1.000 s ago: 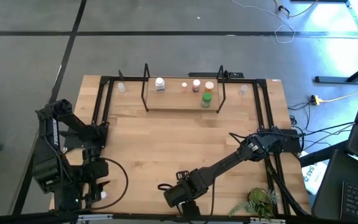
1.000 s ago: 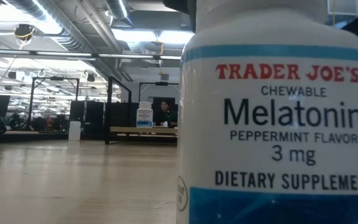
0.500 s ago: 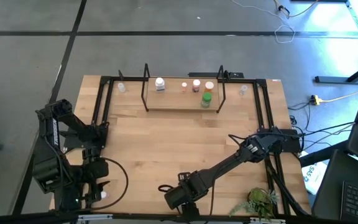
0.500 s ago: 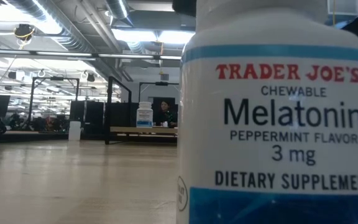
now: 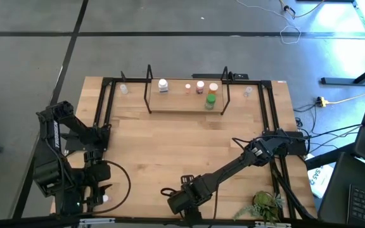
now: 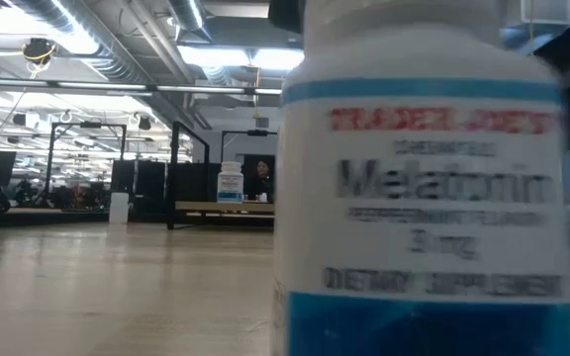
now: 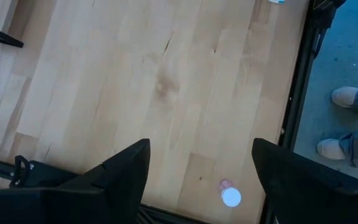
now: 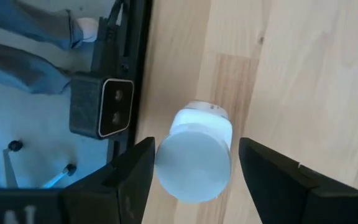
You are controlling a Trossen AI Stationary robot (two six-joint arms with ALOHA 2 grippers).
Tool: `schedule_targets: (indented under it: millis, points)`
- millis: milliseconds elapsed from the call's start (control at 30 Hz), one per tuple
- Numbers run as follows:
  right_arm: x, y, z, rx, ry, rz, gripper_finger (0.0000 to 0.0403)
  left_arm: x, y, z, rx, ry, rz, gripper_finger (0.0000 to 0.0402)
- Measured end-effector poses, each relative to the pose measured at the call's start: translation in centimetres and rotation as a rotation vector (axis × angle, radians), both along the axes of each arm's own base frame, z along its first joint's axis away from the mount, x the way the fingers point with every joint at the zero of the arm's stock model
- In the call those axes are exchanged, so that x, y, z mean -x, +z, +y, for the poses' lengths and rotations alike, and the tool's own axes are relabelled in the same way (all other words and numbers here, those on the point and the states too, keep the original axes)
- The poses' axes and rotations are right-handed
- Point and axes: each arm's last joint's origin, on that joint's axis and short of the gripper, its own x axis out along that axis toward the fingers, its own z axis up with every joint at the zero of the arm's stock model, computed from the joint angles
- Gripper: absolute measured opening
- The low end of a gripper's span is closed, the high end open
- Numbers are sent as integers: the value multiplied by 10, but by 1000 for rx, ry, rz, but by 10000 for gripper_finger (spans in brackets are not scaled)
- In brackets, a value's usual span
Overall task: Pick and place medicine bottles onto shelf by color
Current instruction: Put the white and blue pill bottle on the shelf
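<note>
Right gripper (image 8: 191,180) at the worktop's near edge

Fingers wide, straddling 1 white-capped, blue-banded plastic melatonin bottle (image 8: 194,158): light, rigid, slippery, likely tippy; grasp below the cap.

Bottle label (image 6: 433,178): blurred; red top line, dark larger word beneath, smaller lines below, none legible letter for letter.
Label bands: blue stripe above the print, blue field below it.
Bottle between the right gripper's fingers (image 8: 194,155): plain white cap, no print showing.
Elsewhere: "TROSSEN" on the left arm.
</note>
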Motion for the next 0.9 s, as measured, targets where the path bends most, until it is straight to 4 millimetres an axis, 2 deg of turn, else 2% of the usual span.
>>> schedule_targets:
  millis: [500, 767, 900]
  points:
    - [-1, -12, 0, 38, -17, 26, 232, 0, 0, 0, -2, 0, 0, 276]
    - [-1, -13, 0, 44, -19, 25, 183, 0, 0, 0, -2, 0, 1, 276]
    - [-2, -12, -2, 50, -43, 23, 183, 0, 0, 0, -2, -1, 1, 276]
